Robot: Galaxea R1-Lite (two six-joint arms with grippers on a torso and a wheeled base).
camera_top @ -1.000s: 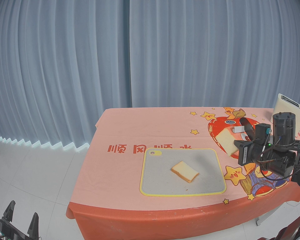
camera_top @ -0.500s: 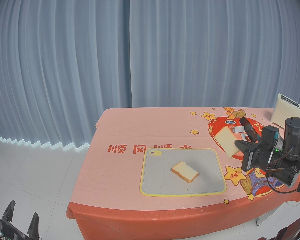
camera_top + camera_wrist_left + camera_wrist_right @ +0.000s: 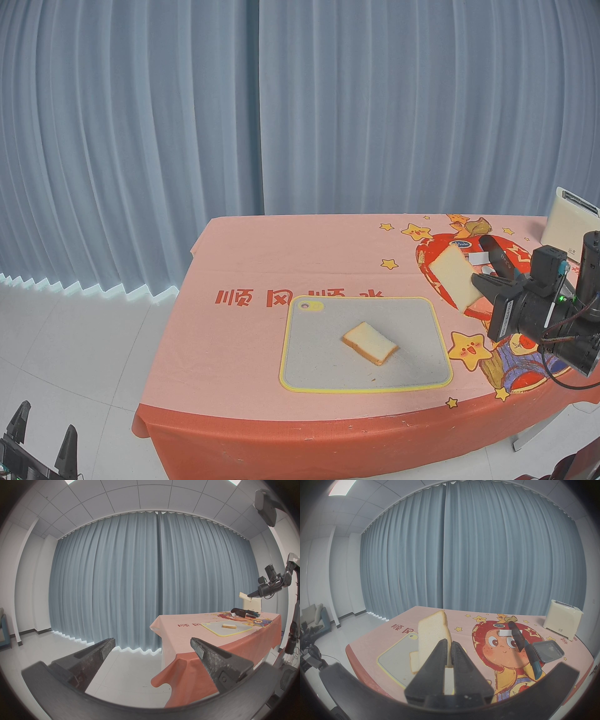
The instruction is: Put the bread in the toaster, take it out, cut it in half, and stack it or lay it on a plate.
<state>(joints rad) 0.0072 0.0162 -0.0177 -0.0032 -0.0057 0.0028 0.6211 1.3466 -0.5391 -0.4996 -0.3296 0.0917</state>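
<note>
Bread slice [image 3: 455, 277] is in your right gripper [image 3: 477, 289], whose fingers are pinched shut across the thickness of its lower edge. It stands nearly upright in the air over the right part of the table [image 3: 250, 269], just beside the knife [image 3: 497, 256]. The toaster [image 3: 569, 222] sits at the far right corner, apart from the slice, its slots facing up. A second piece [image 3: 370, 343] lies flat near the middle of the cutting board [image 3: 312, 369]. Your left gripper [image 3: 153, 644] hangs low, off the left of the table, with its fingers spread wide and nothing between them. Treat the slice as very light, soft and easily torn. The white crumb will likely crush and keep a dent under a firm squeeze, so use only enough grip to stop it slipping. The crust along the edge is probably the toughest part, and a hold close to it should tear least. Held by one edge, the slice may droop or fold if you tip it flat, so keep it on edge. That also suits lowering it into a slot. Move gently, since a sharp swing could snap off the pinched corner.
</note>
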